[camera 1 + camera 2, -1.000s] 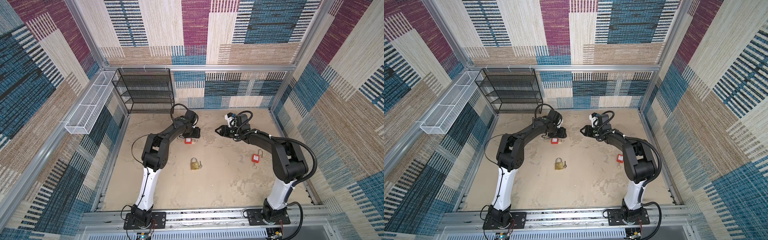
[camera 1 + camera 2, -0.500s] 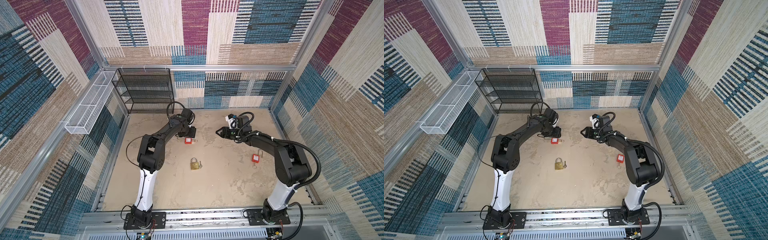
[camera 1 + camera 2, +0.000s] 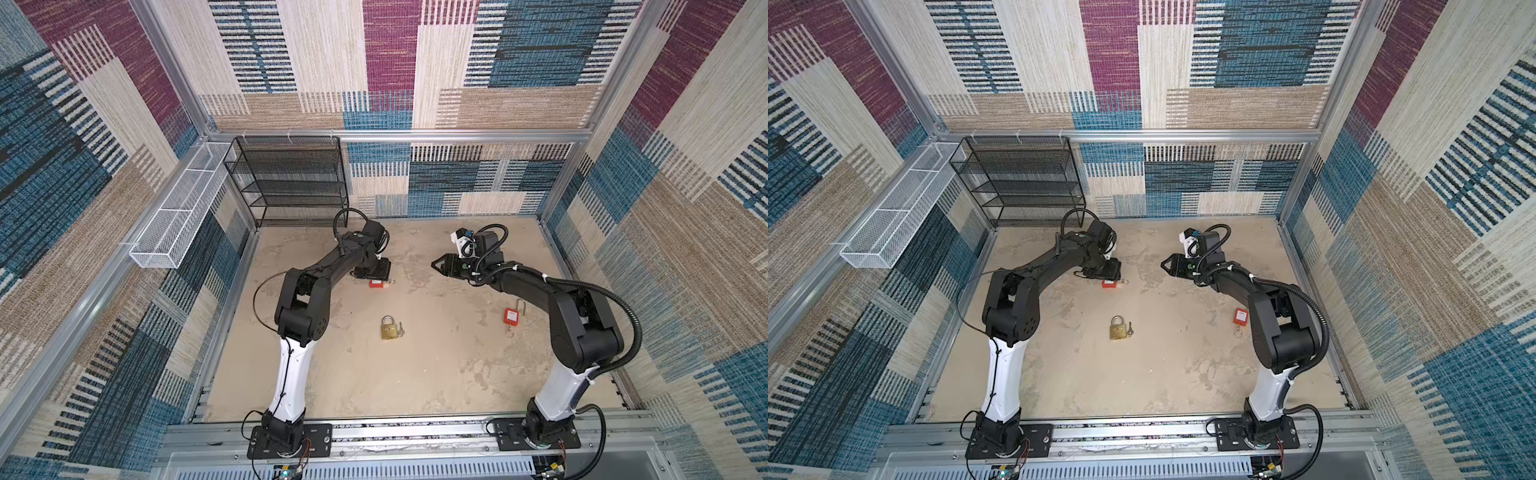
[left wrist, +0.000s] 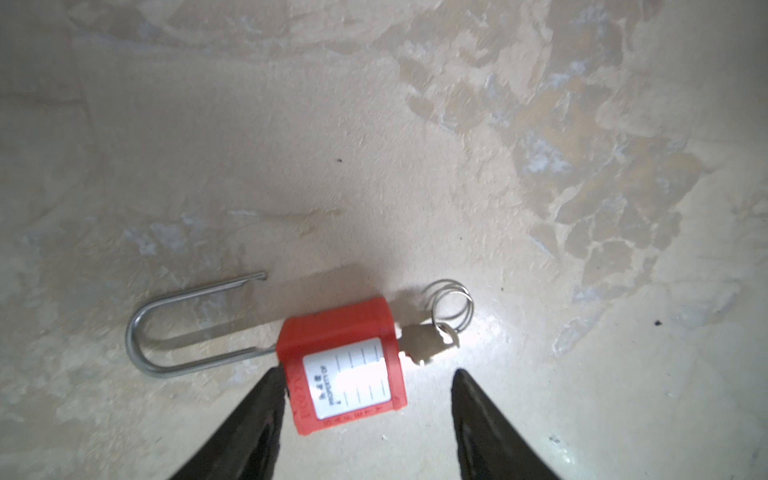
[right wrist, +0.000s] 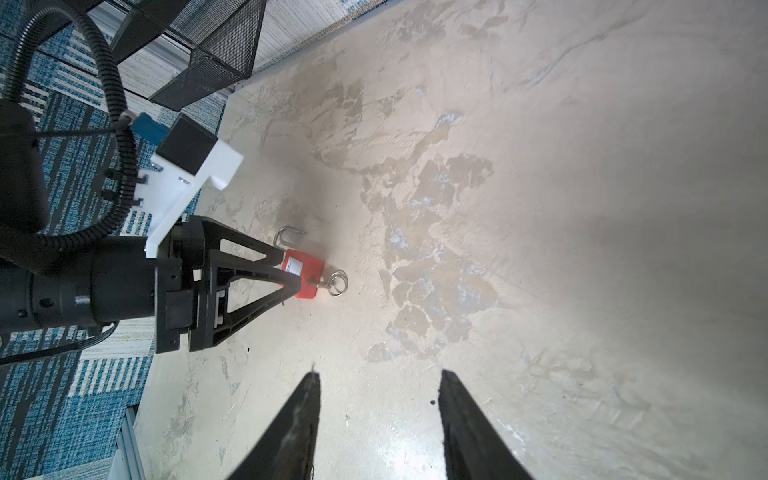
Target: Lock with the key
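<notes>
Left wrist view: red padlock (image 4: pixel 343 361) is seen lying crosswise inside the wide-spread left claw (image 4: pixel 366 370), key (image 4: pixel 426 343) pointing sideways.

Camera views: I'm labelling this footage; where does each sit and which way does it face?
Both top views: high above the front, looking down on the table; left arm and right arm show whole.
Left wrist: behind the left gripper, facing down at the red padlock and its key; only fingertips show.
Right wrist: behind the right gripper, facing across the table; its fingertips and the left gripper show.
Shared: both wrist views show that padlock.
</notes>
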Motion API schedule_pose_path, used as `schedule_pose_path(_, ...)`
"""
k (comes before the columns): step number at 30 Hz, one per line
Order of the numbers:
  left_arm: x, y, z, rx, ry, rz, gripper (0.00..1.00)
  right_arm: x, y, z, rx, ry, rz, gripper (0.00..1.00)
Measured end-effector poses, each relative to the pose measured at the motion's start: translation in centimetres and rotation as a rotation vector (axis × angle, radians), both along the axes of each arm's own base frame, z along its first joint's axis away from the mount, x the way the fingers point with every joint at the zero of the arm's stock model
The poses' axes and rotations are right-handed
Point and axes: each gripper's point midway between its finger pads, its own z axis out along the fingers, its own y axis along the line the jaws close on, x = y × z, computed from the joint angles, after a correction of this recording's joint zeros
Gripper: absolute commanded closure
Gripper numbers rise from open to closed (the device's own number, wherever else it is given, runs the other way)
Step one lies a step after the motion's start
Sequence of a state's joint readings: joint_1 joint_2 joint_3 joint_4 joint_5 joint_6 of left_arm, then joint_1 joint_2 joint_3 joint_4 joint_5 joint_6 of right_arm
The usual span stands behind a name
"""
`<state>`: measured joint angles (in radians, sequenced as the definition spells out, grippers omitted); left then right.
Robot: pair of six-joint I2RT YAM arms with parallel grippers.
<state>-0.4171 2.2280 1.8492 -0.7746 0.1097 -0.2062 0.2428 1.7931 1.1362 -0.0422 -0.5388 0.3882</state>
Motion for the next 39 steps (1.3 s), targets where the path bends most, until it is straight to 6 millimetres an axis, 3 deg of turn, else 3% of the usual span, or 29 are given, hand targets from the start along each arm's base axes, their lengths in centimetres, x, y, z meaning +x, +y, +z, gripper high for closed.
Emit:
schedule_pose_path(3,-0.2,0.1,-0.2,0.005,0.003,-0.002,0.34,-0.2,0.0,-0.3,0.001,0.006,0.002,0.51)
schedule_pose_path(6,-0.2,0.4,-0.2,0.025,-0.002,0.000,0.17,-0.3,0.0,-0.4,0.000,0.010,0.002,0.51)
schedule_pose_path(17,-0.3,0.4,-1.2,0.025,0.018,-0.017,0.22,-0.6,-0.1,-0.6,0.000,0.012,0.002,0.51)
schedule_pose_path(30,-1.8,-4.7,-0.5,-0.026,0.004,-0.126,0.23,-1.5,0.1,-1.4,0.005,0.003,0.037,0.52)
schedule_pose_path(33,-1.7,-4.5,0.4,-0.030,-0.010,-0.120,0.23,-1.6,0.0,-1.7,-0.008,-0.014,0.047,0.52)
schedule_pose_path(39,-1.3,-3.3,4.6,-0.099,-0.078,-0.088,0.23,-2.0,0.2,-2.0,-0.046,-0.056,0.081,0.49)
